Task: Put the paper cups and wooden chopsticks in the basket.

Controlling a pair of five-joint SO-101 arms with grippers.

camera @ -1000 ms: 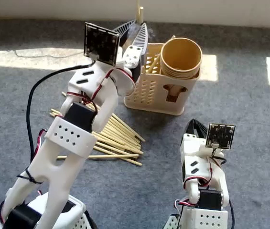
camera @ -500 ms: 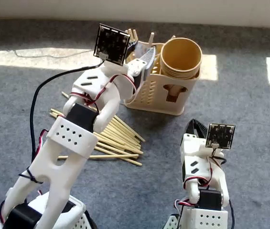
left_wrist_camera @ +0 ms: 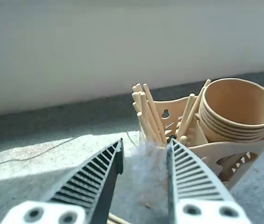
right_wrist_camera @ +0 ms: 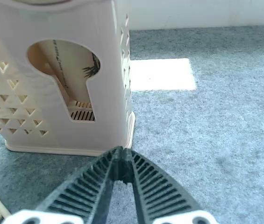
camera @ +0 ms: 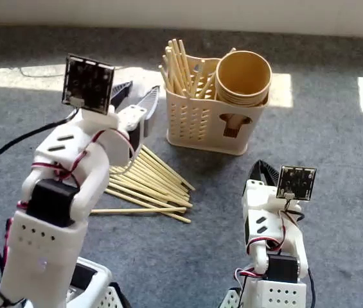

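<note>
- Black-ribbed left gripper [camera: 141,93] [left_wrist_camera: 144,145]: my jaws stand apart with nothing between them. It is held above the carpet just left of the basket, not touching it.
- Pile of loose chopsticks [camera: 149,185]: wooden, fanned out flat on the grey carpet [camera: 335,167]. It lies beside my left arm, in front of the basket and to its left.
- Cream plastic basket [camera: 197,125]: upright, with perforated walls.
- Left compartment: a bundle of standing chopsticks [camera: 178,64] [left_wrist_camera: 146,112], on end and leaning, tips well above the rim.
- Right compartment: nested paper cups [camera: 245,77] [left_wrist_camera: 237,109], mouth up, the stack rising above the rim.
- Right gripper [camera: 263,172] [right_wrist_camera: 121,154]: my jaws are together and hold nothing. It sits low over the carpet, pointed at the basket's front wall, near it but apart.
</note>
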